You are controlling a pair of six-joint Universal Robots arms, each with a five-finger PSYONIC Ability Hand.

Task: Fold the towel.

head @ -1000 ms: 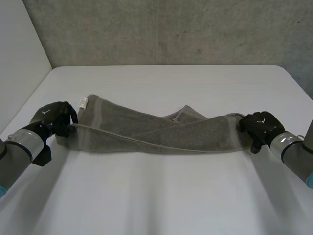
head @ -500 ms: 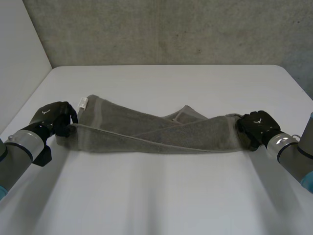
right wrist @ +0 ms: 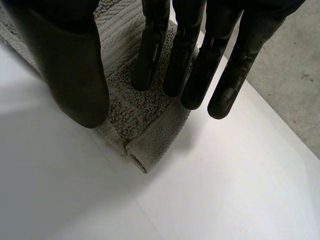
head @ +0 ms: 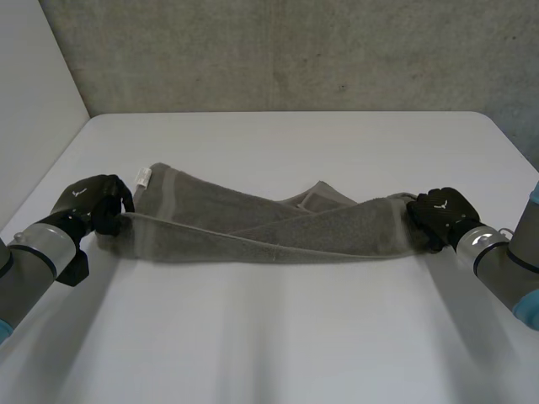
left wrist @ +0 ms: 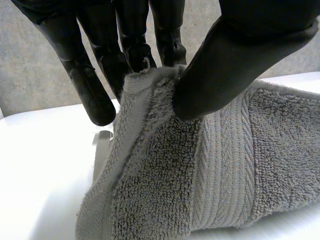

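A grey towel (head: pixel 253 225) lies stretched across the white table (head: pixel 295 337) as a long twisted band, with a white label at its left end. My left hand (head: pixel 88 202) is at that left end. In the left wrist view its thumb (left wrist: pixel 225 65) pinches the towel's edge (left wrist: pixel 165 150) against the fingers, lifting it a little off the table. My right hand (head: pixel 440 215) is at the right end. In the right wrist view its fingers (right wrist: pixel 187 50) reach straight over the towel's corner (right wrist: pixel 150 137), with the thumb apart beside them and no grip showing.
A grey concrete wall runs behind the table's far edge. Bare table lies in front of the towel and behind it. The table's right edge is close past my right arm.
My right hand has slid a little left onto the towel's right end, with its fingers coming down over the corner. The left hand and the towel's left end have stayed put.
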